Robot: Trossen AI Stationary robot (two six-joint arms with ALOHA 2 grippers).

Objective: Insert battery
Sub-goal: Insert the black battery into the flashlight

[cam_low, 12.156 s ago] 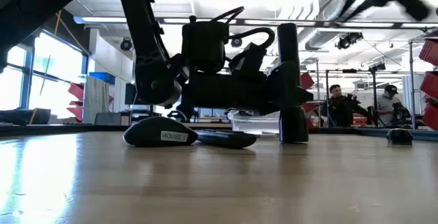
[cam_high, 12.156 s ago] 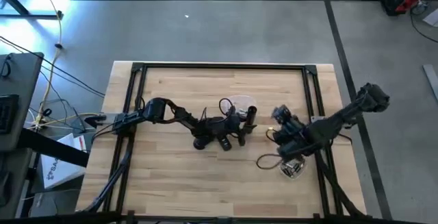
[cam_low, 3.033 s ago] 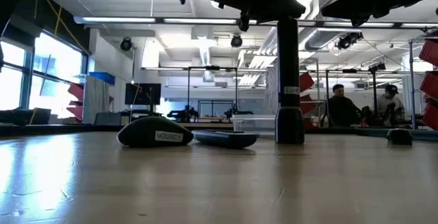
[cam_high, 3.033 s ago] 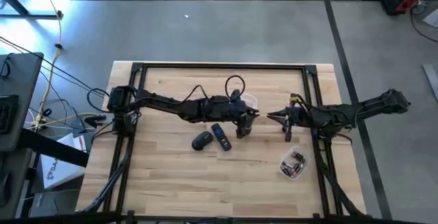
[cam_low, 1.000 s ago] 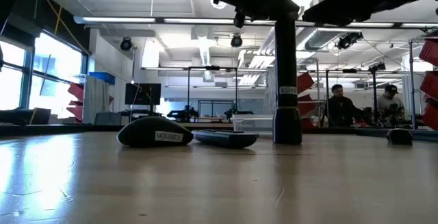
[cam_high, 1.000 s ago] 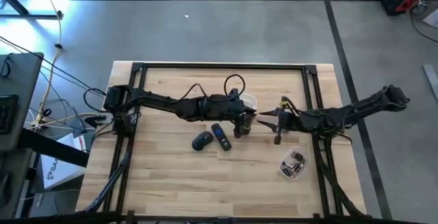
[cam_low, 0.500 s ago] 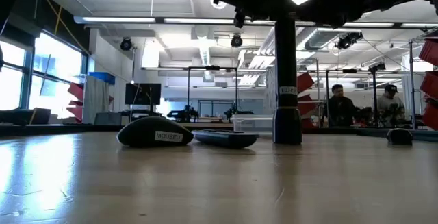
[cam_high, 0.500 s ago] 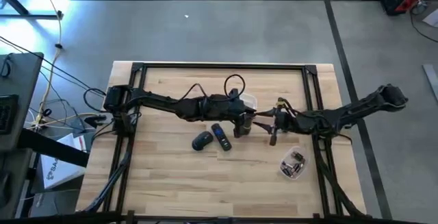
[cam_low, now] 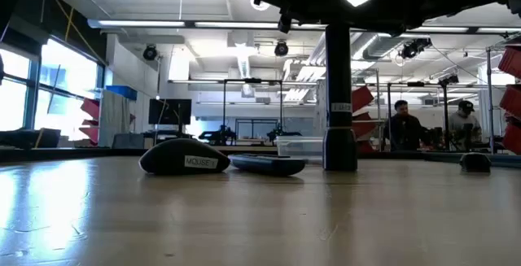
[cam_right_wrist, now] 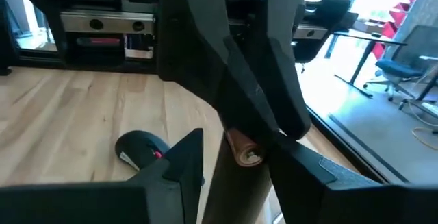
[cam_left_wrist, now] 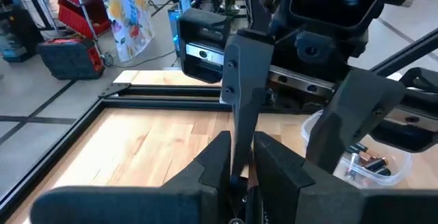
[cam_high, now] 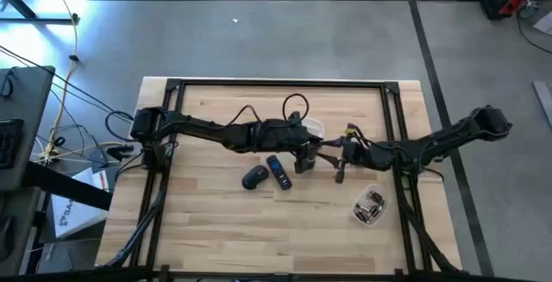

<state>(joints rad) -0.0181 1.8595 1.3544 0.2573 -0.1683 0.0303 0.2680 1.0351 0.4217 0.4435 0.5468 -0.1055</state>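
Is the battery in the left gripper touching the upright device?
Cannot tell. In the right wrist view the battery sits right against the upright device, but no gap or contact shows plainly.

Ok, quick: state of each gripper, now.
Left gripper: shut on a battery above the upright black tube, its base on the table.
Right gripper: open and empty, held right at the tube.
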